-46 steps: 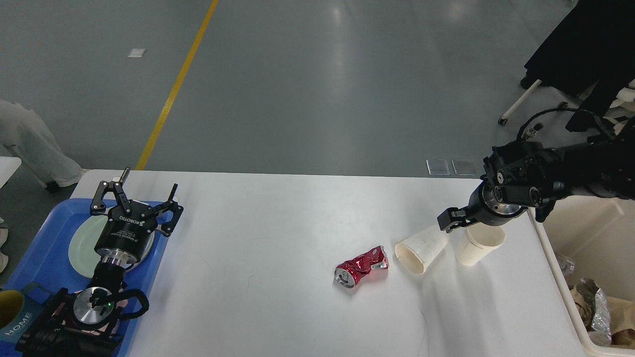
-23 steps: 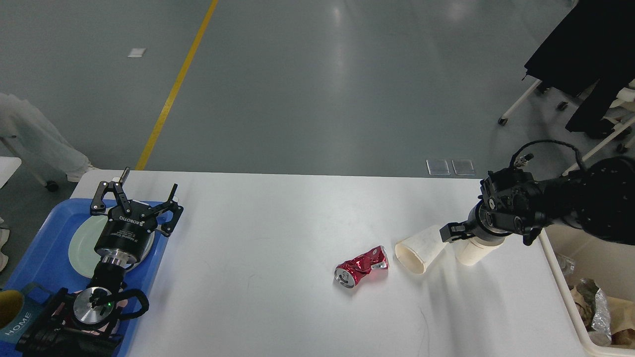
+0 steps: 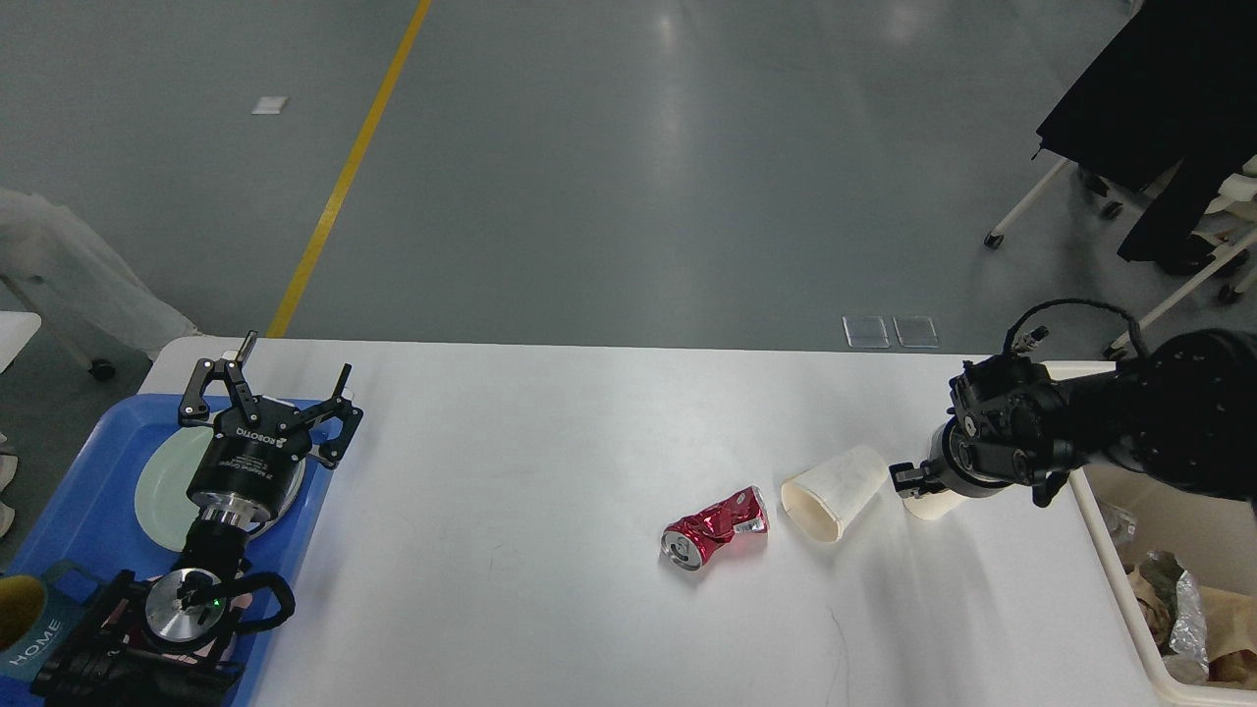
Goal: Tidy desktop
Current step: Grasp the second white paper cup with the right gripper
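The white desktop (image 3: 511,452) carries a crushed red can (image 3: 715,527) near its middle. Just right of the can a cream paper cup (image 3: 835,493) lies on its side, mouth towards me. A second paper cup (image 3: 926,506) stands upright further right, mostly covered by my right gripper (image 3: 913,479), which sits directly over it. That gripper is dark and seen from the side, its near finger in view and closing on the cup's rim. My left gripper (image 3: 270,378) hangs open and empty over the blue tray at the far left.
The blue tray (image 3: 83,491) holds a pale green plate (image 3: 157,481) and a mug marked HOME (image 3: 29,628). A cream bin (image 3: 1129,599) with crumpled rubbish stands off the desktop's right edge. Wheeled chair legs (image 3: 1031,206) are on the floor beyond.
My right arm has drawn back to the right and lowered, bringing its gripper from above the lying cup's base down over the upright cup. The left arm has not moved.
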